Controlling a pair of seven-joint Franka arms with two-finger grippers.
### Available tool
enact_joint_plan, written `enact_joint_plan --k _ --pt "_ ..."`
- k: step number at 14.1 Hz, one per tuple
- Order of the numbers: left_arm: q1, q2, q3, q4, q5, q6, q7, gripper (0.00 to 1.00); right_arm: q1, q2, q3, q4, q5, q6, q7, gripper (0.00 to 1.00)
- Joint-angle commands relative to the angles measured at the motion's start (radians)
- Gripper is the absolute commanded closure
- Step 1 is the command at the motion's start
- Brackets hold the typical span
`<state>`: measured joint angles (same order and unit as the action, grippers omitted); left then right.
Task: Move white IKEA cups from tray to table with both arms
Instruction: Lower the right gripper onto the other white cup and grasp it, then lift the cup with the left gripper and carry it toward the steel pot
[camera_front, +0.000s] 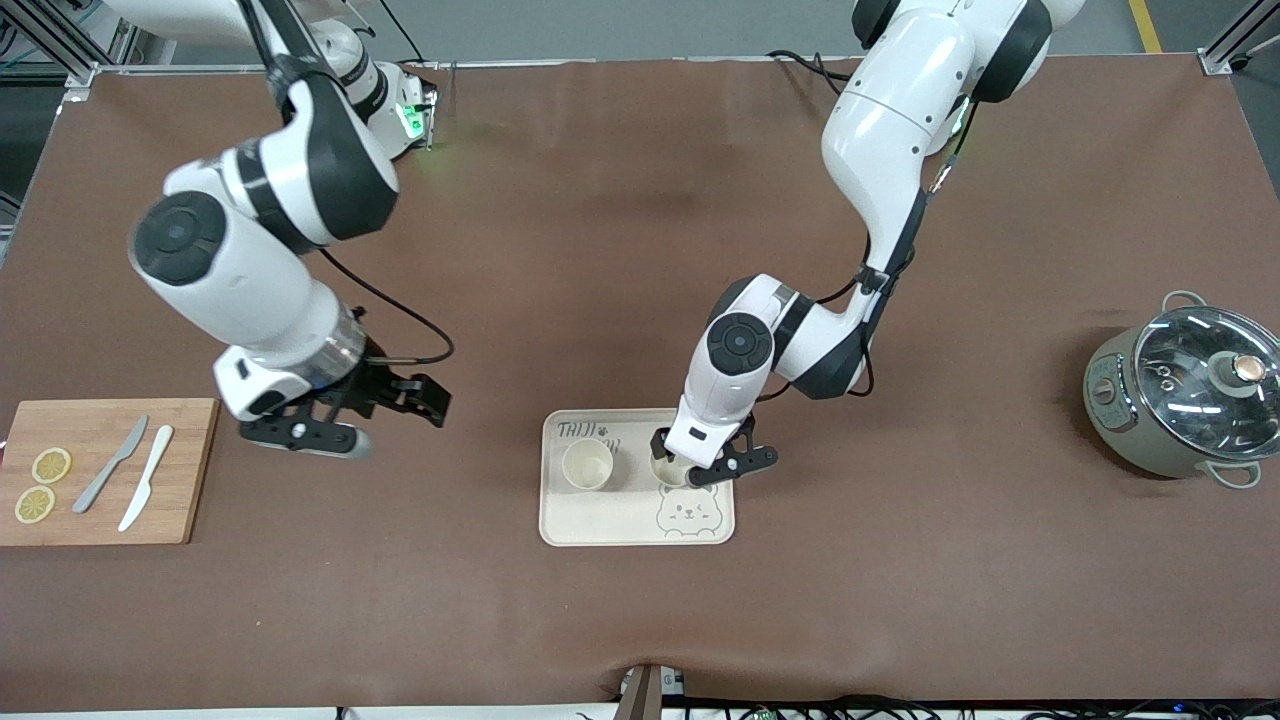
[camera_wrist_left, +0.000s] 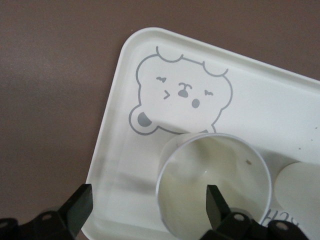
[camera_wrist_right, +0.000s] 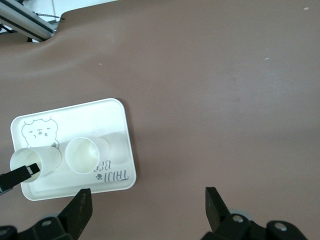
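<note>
Two white IKEA cups stand upright on the bear-printed tray (camera_front: 552, 520). One cup (camera_front: 587, 464) stands free, toward the right arm's end of the tray. My left gripper (camera_front: 702, 470) is low over the other cup (camera_front: 666, 470). In the left wrist view my left gripper (camera_wrist_left: 147, 196) is open, with one finger inside this cup (camera_wrist_left: 215, 172) and the other outside over the tray (camera_wrist_left: 112, 105), neither pressing the wall. My right gripper (camera_front: 385, 415) is open and empty over bare table between the tray and the cutting board. In the right wrist view it (camera_wrist_right: 145, 199) shows both cups (camera_wrist_right: 82, 155) (camera_wrist_right: 31, 161).
A wooden cutting board (camera_front: 190, 470) with two lemon slices (camera_front: 50, 465) and two knives (camera_front: 148, 476) lies at the right arm's end. A grey pot with a glass lid (camera_front: 1185, 390) stands at the left arm's end. Brown table surrounds the tray.
</note>
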<state>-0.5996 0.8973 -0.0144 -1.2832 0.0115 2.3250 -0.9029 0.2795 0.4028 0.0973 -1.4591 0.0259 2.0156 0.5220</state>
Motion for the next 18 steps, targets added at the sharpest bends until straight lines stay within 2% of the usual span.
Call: enact_joint_plan --k 1,7,10,11,14,16,18 --pt "-0.008 0.019 0.008 0.024 0.016 0.007 -0.040 0.99 0.053 0.056 -0.008 0.016 0.000 0.070 0.097 0.00" --pt "-0.009 0.026 0.014 0.022 0.033 0.010 -0.034 1.00 0.154 0.192 -0.013 0.026 -0.046 0.238 0.216 0.00" --pt "-0.009 0.017 0.014 0.022 0.034 0.001 -0.036 1.00 0.170 0.246 -0.016 0.060 -0.072 0.244 0.220 0.00" --pt "-0.009 -0.016 0.014 0.022 0.033 -0.036 -0.034 1.00 0.168 0.257 -0.016 0.060 -0.099 0.244 0.219 0.00" --pt "0.017 -0.145 0.014 0.015 0.035 -0.335 0.080 1.00 0.168 0.286 -0.014 0.065 -0.130 0.252 0.219 0.00" --pt "0.059 -0.297 0.013 -0.092 0.036 -0.432 0.163 1.00 0.170 0.303 -0.014 0.068 -0.130 0.291 0.216 0.00" --pt "0.121 -0.475 0.010 -0.267 0.038 -0.432 0.313 1.00 0.178 0.330 -0.014 0.077 -0.130 0.325 0.217 0.00"
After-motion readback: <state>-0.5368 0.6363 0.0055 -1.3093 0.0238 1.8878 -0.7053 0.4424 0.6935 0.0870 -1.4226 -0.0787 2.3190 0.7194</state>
